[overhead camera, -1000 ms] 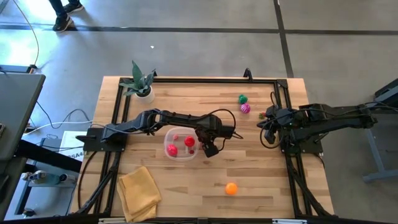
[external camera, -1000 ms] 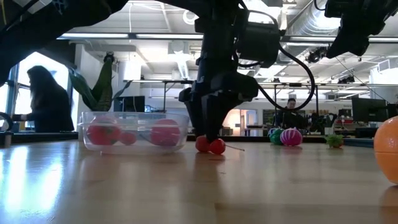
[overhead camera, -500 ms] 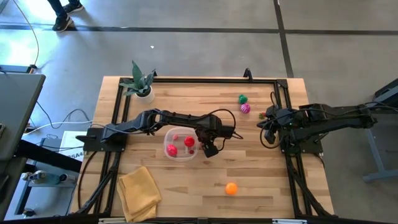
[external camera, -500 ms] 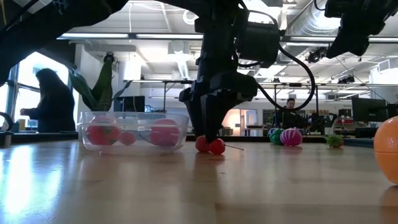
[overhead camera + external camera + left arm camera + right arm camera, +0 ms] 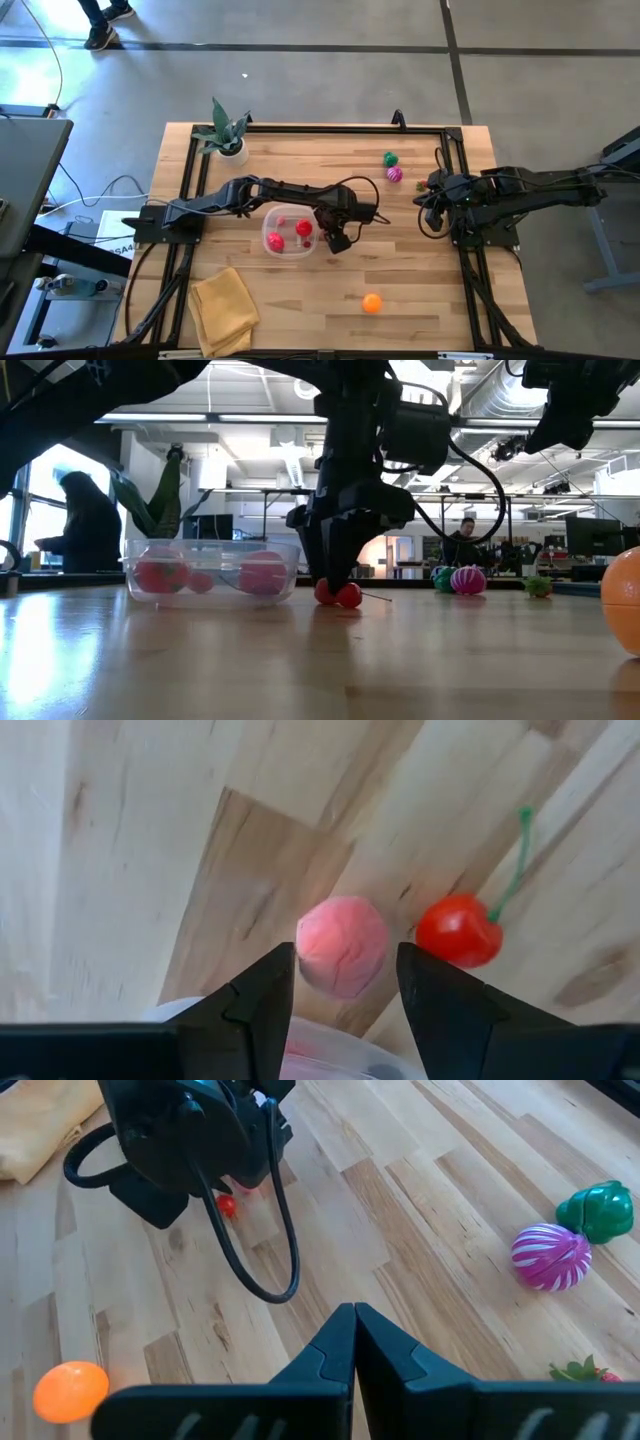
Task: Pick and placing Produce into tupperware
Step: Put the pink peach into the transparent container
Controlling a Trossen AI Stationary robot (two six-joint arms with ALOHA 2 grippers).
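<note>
Orange produce (image 5: 371,303) lies nearest the front edge, well apart from the rest. Left gripper (image 5: 335,240) stands low beside the tupperware (image 5: 290,232), fingers apart around a pink piece beside a red cherry on the table. Right gripper (image 5: 430,214) waits at the right side, fingers together. Magenta and green pieces (image 5: 392,167) lie farthest.

Grey concrete floor (image 5: 330,70), bright window (image 5: 30,490), exposed ceiling ducts (image 5: 480,400), desks behind.

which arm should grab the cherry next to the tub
Left. The left gripper is open directly over the pink piece by the red cherry, right beside the tupperware. The right gripper is shut, waiting near the table's far right edge.
</note>
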